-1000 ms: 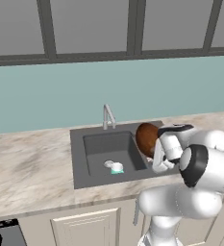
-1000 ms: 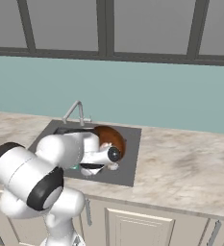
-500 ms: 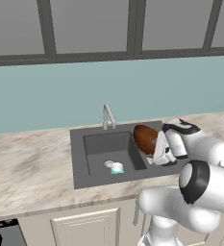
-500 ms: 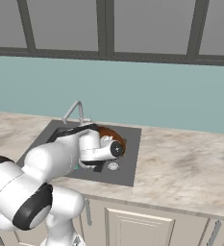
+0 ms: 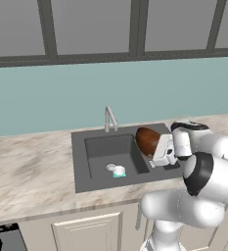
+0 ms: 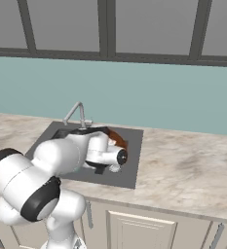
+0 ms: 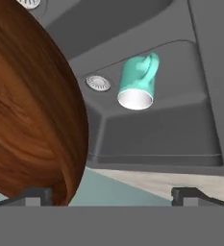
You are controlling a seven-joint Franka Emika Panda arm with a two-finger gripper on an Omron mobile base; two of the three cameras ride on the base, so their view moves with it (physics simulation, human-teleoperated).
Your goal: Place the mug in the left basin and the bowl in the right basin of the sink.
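The reddish-brown bowl (image 5: 147, 139) (image 7: 31, 105) stands tilted on its edge over the right side of the dark grey sink (image 5: 79, 164), by the right basin (image 7: 113, 19). My gripper (image 7: 112, 194) (image 5: 155, 157) is open, its fingers wide apart, and the bowl's rim sits just inside the left fingertip (image 7: 34, 194). Whether that fingertip touches the bowl is unclear. The teal mug (image 5: 118, 171) (image 7: 137, 86) lies on its side in the left basin (image 5: 103, 149) beside the silver drain (image 7: 98, 83). The bowl (image 6: 117, 137) peeks out behind my arm.
A slim silver faucet (image 5: 109, 117) (image 6: 76, 113) rises at the sink's back rim. Marble counter (image 5: 27, 166) (image 6: 183, 170) runs on both sides. Cabinet doors (image 5: 91, 230) hang below the front edge, and a teal wall with windows stands behind.
The arm has swung and twisted its upper links, while the hand stayed by the bowl. The bowl and the mug have kept their places.
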